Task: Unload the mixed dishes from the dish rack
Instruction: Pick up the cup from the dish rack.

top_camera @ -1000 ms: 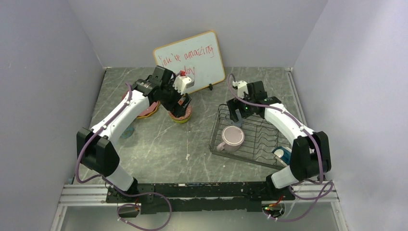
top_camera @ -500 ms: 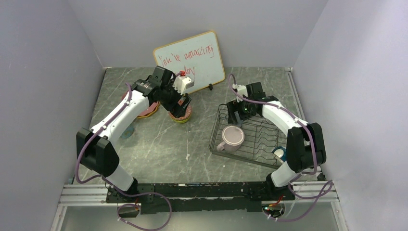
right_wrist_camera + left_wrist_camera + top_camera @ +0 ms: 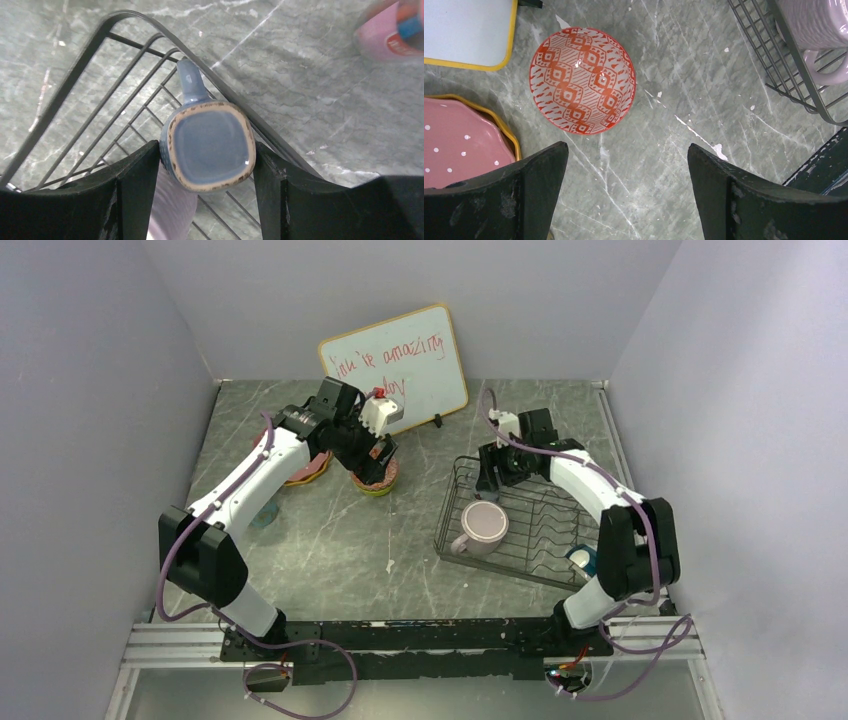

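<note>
The dark wire dish rack (image 3: 540,540) stands at the right. A lilac mug (image 3: 483,527) lies in its near left part and shows in the right wrist view (image 3: 172,210). My right gripper (image 3: 492,478) is at the rack's far left corner, shut on a small blue-grey cup (image 3: 210,145) still in the rack. My left gripper (image 3: 628,190) is open and empty, above the table near a red-patterned bowl (image 3: 582,80). A pink dotted plate (image 3: 459,145) lies on an orange plate at the left. A teal-white bowl (image 3: 580,560) is partly hidden by my right arm.
The whiteboard (image 3: 395,355) with red writing stands at the back. A small pink bottle (image 3: 395,30) lies on the table beyond the rack's corner. The rack's near corner (image 3: 774,65) and the mug (image 3: 819,30) show at the right of the left wrist view.
My right gripper has shifted slightly down at the rack's far left corner, and the right elbow has swung in. The left arm has not moved.
</note>
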Available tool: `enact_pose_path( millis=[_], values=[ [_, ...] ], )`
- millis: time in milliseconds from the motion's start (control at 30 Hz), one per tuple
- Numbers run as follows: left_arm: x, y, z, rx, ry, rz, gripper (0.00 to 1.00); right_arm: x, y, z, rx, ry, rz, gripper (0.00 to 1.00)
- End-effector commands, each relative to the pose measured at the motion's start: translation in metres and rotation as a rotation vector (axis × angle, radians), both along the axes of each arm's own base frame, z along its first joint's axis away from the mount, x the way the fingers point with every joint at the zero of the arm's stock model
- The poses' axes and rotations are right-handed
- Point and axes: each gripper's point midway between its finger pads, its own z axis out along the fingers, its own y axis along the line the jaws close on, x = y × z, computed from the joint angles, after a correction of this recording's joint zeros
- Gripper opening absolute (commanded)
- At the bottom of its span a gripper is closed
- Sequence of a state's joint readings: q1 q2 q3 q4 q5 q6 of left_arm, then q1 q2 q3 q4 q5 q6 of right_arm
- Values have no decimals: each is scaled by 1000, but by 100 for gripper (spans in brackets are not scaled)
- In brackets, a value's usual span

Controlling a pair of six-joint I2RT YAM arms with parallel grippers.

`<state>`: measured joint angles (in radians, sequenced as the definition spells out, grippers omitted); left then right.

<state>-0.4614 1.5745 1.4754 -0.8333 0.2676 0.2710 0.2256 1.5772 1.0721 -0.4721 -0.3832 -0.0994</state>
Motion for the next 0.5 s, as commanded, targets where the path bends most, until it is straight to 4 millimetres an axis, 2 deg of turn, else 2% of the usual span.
enact_pose_path(
  millis=[0,200,333,467],
  values=[
    [6,-4,24,-40,-64,-3,94,29,7,80,129,-235,-9,0],
    [11,-22,38,-134,-56,-2,95,23,5,132,218,-362,-24,0],
    [10,-51,55,-294,-22,-38,95,11,5,175,306,-471,-26,0],
    [10,-82,82,-490,31,-66,95,-1,8,222,401,-599,-8,0]
  ],
)
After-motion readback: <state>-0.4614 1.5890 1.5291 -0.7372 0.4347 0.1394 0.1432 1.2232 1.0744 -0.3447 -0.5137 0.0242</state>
